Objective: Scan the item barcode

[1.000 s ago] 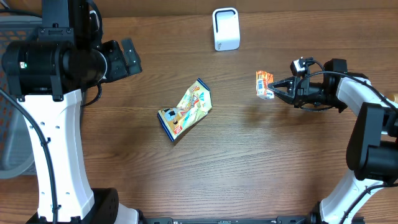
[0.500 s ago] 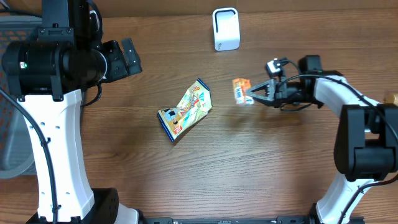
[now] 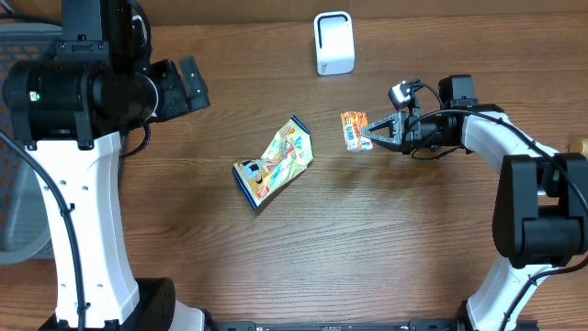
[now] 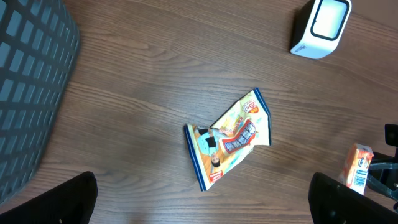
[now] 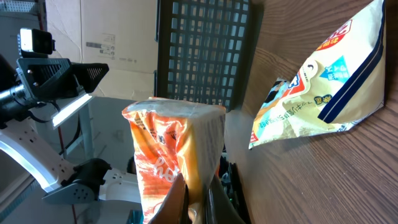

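Two snack packs are being shown: one small orange packet (image 3: 354,130) and one larger yellow-and-blue snack bag (image 3: 276,162). One white barcode scanner (image 3: 333,42) is being seen at the 12 o'clock edge of the wooden tabletop (image 3: 367,239), and one grey mesh basket (image 4: 31,81) at the 9 o'clock side.

The orange packet is being pinched at its 4 o'clock corner by the right tool (image 3: 369,140), whose fingers are pressed together on it. The packet is being held at about 5 o'clock from the scanner and at 2 o'clock from the snack bag, well apart from both. Its long axis is being kept roughly along the 12-to-6 line in the overhead view, with a printed white and blue patch at the 6 o'clock end.

The snack bag is lying flat, its long axis running from 7 to 1 o'clock. The left tool (image 3: 188,85) is being held spread wide and empty, near the 10 o'clock corner.
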